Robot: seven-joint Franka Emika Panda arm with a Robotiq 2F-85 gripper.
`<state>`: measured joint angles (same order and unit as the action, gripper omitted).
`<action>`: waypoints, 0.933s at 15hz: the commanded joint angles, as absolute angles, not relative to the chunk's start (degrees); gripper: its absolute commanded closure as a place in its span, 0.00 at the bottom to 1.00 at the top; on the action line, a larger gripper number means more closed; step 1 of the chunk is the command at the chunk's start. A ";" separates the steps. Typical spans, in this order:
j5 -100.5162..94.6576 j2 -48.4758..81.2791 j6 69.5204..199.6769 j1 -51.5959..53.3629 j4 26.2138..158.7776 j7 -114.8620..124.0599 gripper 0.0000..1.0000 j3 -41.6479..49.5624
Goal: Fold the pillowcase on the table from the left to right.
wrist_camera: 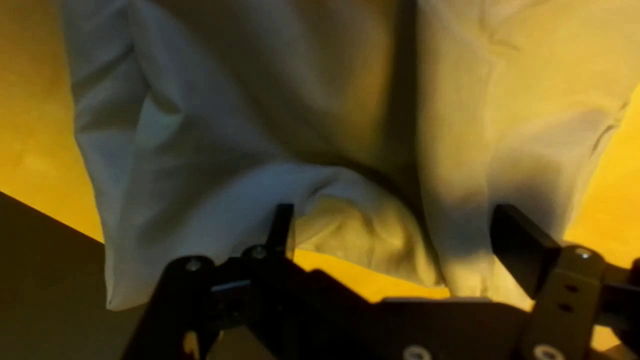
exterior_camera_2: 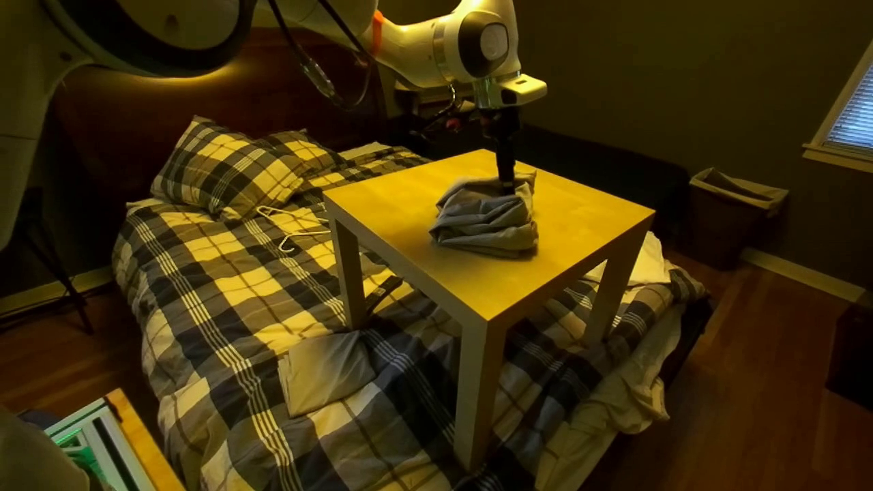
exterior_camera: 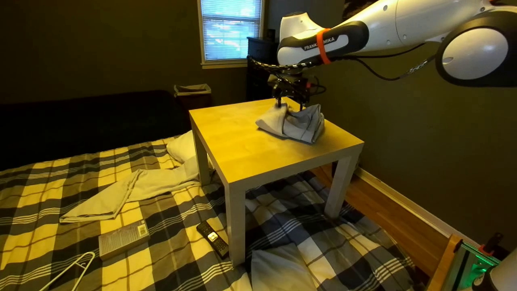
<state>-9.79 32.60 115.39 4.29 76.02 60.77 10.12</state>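
The pillowcase (exterior_camera: 298, 128) lay on the table (exterior_camera: 238, 139), gathered into a compact, rumpled mound rather than a flat fold. In both exterior views the fingers (wrist_camera: 522, 250) pointed down at it from above. They stood spread wide and gripped nothing: the wrist view showed arching cloth and a bare patch of table in the gap. Whether either tip touched the fabric I could not tell.

Some doubling of the cloth was there. In an exterior view, layered tucks (exterior_camera_2: 484, 235) ran across one side of the mound. Against that, the wrist view showed a raised ridge (wrist_camera: 452, 150), a sunken middle and uneven edges. No straight crease ran the whole length, and no half lay squarely over its opposite. I judged the fold part-way at best, certainly not finished. Which side the task meant by left was unclear from these views, so I could not say which half was to travel.

What seemed left was to pinch a free edge, carry it over to the right, lay it level with the edge there, let go and press the hump flat. Whether the spread fingers were placed for a grip or a release, the views did not settle.
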 commanded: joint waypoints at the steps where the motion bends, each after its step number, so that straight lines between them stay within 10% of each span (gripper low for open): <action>1: -10.61 36.73 114.11 4.14 72.74 64.72 0.00 10.77; 14: -4.97 44.19 111.81 -0.63 66.35 59.58 0.00 8.54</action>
